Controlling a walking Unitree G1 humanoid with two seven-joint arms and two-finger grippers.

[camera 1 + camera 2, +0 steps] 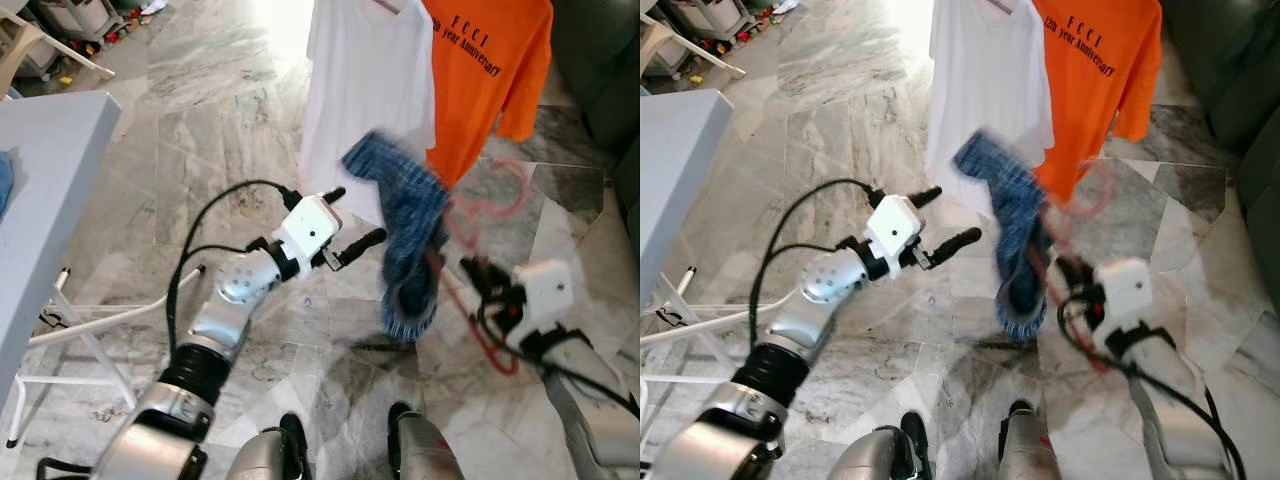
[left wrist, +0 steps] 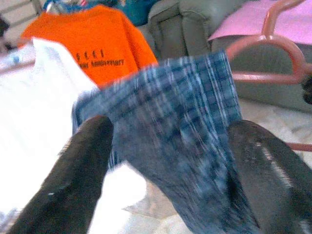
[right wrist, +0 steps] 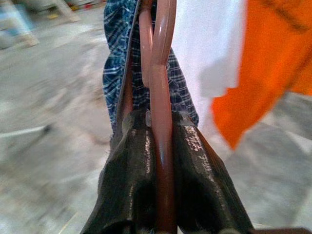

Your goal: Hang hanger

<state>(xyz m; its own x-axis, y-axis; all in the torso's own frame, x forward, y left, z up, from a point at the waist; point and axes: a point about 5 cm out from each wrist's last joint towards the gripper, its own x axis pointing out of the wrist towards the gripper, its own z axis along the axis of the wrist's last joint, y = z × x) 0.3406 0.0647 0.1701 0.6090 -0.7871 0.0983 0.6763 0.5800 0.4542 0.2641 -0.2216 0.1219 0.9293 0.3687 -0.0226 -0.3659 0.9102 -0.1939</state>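
A grey-veined marble floor (image 1: 200, 130) spreads under the whole scene. On it at the left stands a pale blue-grey table (image 1: 50, 190) on white folding legs (image 1: 80, 330). Far left, small toys (image 1: 100, 35) lie scattered on the floor beside a white chair leg (image 1: 60, 55). Far right, a dark green sofa (image 1: 600, 70) stands on the floor.

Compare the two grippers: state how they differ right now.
The right gripper is shut on the pink hanger, which carries the blue plaid garment; the left gripper is open and holds nothing.
The right gripper sits low, beside and below the garment; the left gripper is raised, with its fingers pointing at the garment.
Both have two long black fingers on silver arms.
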